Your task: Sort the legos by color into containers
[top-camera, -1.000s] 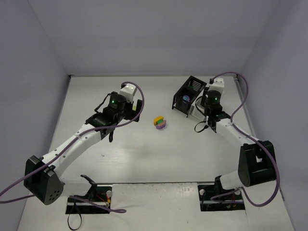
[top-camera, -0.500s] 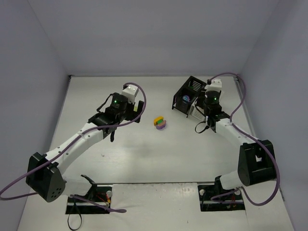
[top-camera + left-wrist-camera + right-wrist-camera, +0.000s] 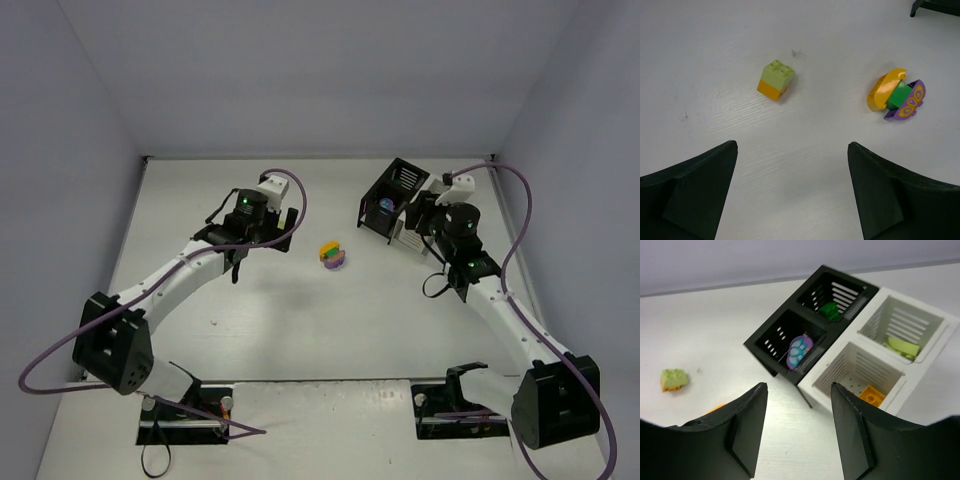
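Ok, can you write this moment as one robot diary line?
left gripper: open, empty | right gripper: open, facing part-filled bins | loose on table: lime-orange brick, three-colour clump

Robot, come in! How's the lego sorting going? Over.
Left hand open, right hand open, both empty. Lime-orange brick and rounded stack loose on table. Nothing in the way.

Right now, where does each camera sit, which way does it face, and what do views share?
Top external: fixed above and behind, looking down at the table; left arm and right arm show.
Left wrist: looks down past the open left gripper at the lime-orange brick and mixed cluster.
Right wrist: faces the containers past the right gripper.
Shared: both wrist views show the brick; top and left wrist share the cluster.
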Robot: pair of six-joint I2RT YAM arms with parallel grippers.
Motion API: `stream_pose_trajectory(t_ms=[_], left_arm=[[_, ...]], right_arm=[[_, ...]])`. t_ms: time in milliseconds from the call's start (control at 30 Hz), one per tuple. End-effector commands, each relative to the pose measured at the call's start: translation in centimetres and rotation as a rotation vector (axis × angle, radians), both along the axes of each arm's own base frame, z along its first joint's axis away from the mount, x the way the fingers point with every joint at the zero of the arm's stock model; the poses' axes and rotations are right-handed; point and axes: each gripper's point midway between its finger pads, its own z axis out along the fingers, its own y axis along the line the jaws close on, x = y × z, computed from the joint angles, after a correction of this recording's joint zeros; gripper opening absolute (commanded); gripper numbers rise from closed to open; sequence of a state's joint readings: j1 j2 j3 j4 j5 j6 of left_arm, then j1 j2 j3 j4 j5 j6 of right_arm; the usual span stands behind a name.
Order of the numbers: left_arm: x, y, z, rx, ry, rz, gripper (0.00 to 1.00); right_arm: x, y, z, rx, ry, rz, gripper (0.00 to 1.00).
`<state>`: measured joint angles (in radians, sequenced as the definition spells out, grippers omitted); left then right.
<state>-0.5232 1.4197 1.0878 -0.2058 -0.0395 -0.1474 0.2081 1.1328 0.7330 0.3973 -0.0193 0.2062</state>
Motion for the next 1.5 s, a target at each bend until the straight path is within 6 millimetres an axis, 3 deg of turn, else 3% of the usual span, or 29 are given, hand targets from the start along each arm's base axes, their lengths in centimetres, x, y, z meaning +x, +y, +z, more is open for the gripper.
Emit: stream_pose_trajectory(t_ms=[0,100,267,467,667,1133,1467], left_arm=[[3.2,-0.3,1.9,-0.091,-0.032,-0.035,0.84],[4.4,-0.5,1.2,-0.075,-0.021,-0.078,0.83],[5.9,-0.3,-2.8,0.077,-0.030,-0.192,0.83],[7.3,0.3,-6.5,0.123,-0.050,-0.297,0.82],[8.8,2.4,-8.1,0.103,0.002,-0.280,0.73],[10.7,2.1,-10.5,0.082,0.033,-0.428,0.69],[11.1,1.9,-10.4,0.047,0.024,-0.460,0.61]], right_arm=[[-1.2,1.8,1.4,0.064,-0.047,0.105,0.50],[-1.7,2.3,1.5,0.086,-0.053,0.130,0.50],[-2.2,3.0,1.3,0.110,-0.056,0.170,0.50],[-2.4,3.5,1.3,0.123,-0.061,0.198,0.50],[-2.5,3.6,1.4,0.125,-0.065,0.205,0.50],[-2.3,3.8,0.9,0.119,-0.048,0.215,0.50],[-2.2,3.8,0.8,0.117,-0.042,0.215,0.50]])
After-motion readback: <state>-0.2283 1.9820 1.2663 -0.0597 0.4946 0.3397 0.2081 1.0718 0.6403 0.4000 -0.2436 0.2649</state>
